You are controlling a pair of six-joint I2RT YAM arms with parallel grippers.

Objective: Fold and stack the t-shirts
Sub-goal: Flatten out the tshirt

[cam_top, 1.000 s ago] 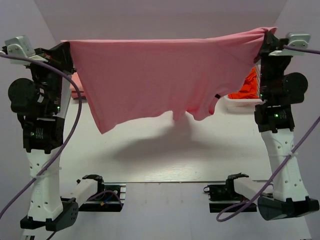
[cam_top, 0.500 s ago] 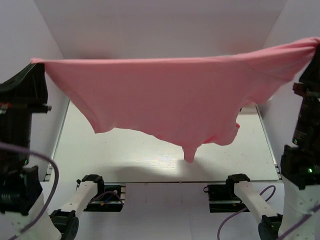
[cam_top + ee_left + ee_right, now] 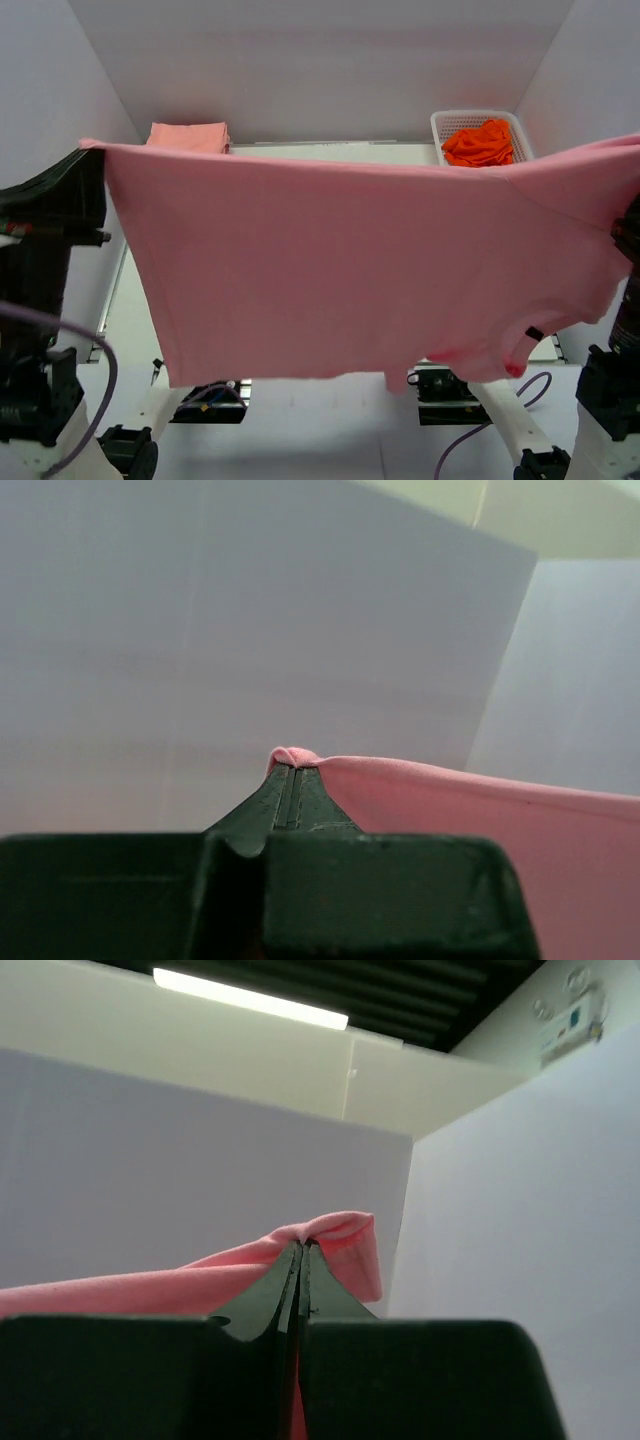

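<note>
step: spreading; pink shirt [image 3: 330, 270] hangs stretched across mid-frame | left gripper [image 3: 288, 775] and right gripper [image 3: 301, 1252] both clamped on its top corners | next: lay it flat (no bunching); fold

spread t-shirt [image 3: 340, 270] between left pincer [image 3: 293, 770] and right pincer [image 3: 301, 1248], folded t-shirt [image 3: 188, 137] far left, basket [image 3: 476, 114] far right

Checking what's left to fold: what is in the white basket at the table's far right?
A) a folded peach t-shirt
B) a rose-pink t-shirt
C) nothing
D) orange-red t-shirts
D: crumpled orange-red t-shirts fill the white lattice basket, beyond the rose-pink t-shirt stretched in the air.
</note>
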